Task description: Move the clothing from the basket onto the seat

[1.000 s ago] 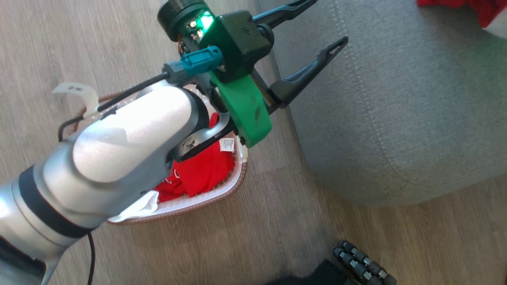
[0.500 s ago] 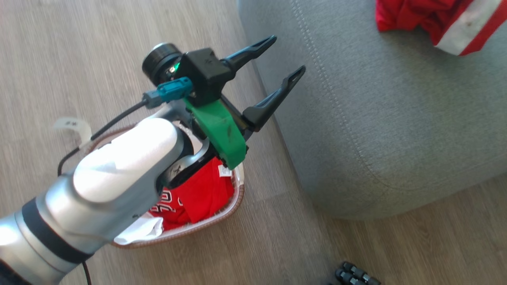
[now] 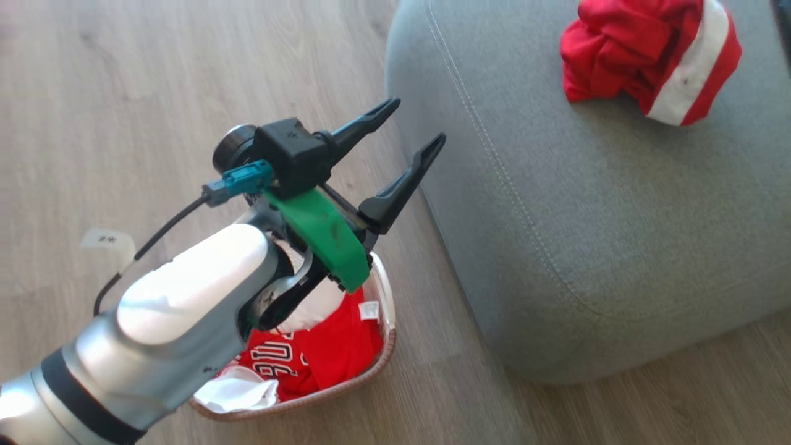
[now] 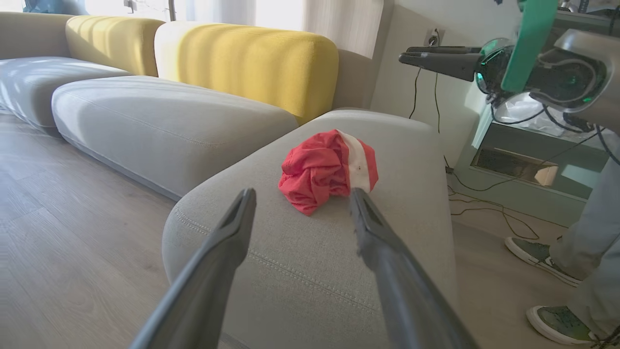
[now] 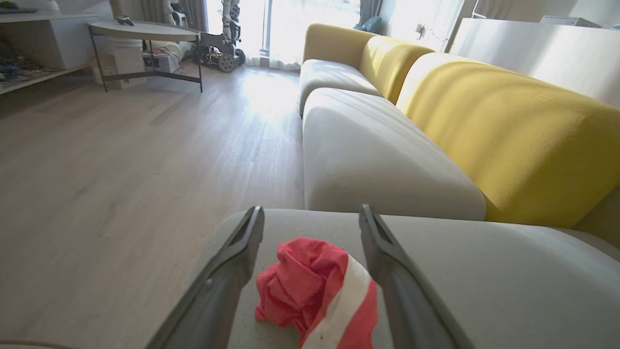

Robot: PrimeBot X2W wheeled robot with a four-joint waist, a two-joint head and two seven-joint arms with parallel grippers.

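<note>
One crumpled bright red fabric garment with a broad white band [image 3: 642, 62] lies on the large grey upholstered seat cushion [image 3: 587, 235], well away from its stitched edge. It is bunched into a ball, so no clear long axis shows. In the head view its white band is on the right side and runs down along the bundle.

More red clothing with white lettering [image 3: 321, 352] lies in the small cream-white plastic basket with a brown woven-look rim [image 3: 386, 349]. The basket stands on the pale wooden floor [image 3: 123, 93] just beside the seat, and the left forearm covers much of it.

The left gripper [image 3: 418, 120] hangs above the basket, pointing toward the seat, with its fingers spread and nothing between them. The right gripper [image 5: 310, 209] is raised off to one side of the bundle, also spread and empty.

Yellow back cushions [image 4: 252, 68] stand behind, and a person's shoes [image 4: 557, 320] are on the floor beside the seat.
</note>
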